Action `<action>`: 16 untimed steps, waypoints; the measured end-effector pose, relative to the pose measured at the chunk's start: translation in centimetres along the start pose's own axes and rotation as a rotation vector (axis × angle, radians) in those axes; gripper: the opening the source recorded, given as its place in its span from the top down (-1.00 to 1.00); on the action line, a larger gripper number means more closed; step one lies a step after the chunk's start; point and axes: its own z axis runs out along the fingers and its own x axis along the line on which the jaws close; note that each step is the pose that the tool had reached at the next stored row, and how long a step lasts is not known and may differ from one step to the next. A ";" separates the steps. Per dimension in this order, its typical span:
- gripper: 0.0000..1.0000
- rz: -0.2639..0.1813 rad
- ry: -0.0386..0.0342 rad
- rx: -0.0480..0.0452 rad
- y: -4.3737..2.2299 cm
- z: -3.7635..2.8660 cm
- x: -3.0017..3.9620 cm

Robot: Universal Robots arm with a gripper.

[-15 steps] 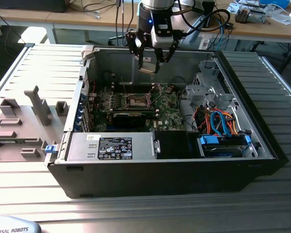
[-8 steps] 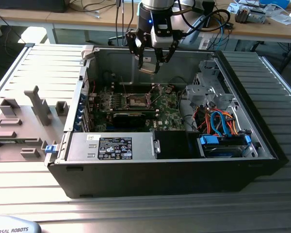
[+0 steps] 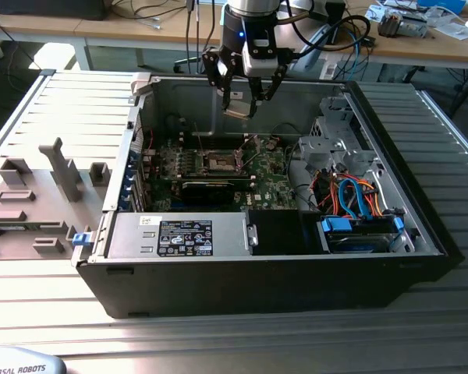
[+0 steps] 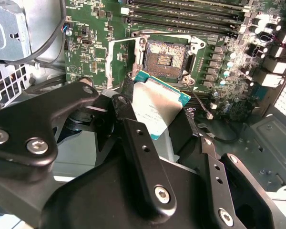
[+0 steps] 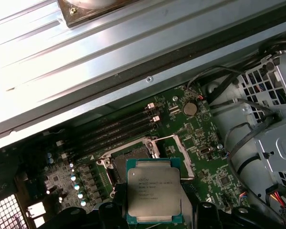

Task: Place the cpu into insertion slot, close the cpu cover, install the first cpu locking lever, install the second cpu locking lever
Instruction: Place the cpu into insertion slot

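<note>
The gripper [image 3: 240,105] is closed on the square cpu [image 4: 157,107], whose metal top faces the wrist cameras, above the bare insertion slot [image 4: 166,58]. The open computer case [image 3: 296,288] lies on a slatted metal table [image 3: 218,343], with wooden desks [image 3: 62,33] on the far side.

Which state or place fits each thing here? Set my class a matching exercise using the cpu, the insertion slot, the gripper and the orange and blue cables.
Things:
1. cpu
2. insertion slot
3. gripper
4. orange and blue cables

States or places:
A. uncovered, nothing in it
B. shut on the cpu
C. held in the air, metal top showing
D. towards the exterior view's right

Pairs: 1-C, 2-A, 3-B, 4-D
</note>
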 end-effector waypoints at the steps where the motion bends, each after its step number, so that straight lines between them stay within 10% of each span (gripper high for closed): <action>1: -0.08 0.001 -0.0001 -0.0001 0.00 0.00 0.00; 16: -0.08 0.013 -0.0003 -0.0003 0.00 0.01 0.00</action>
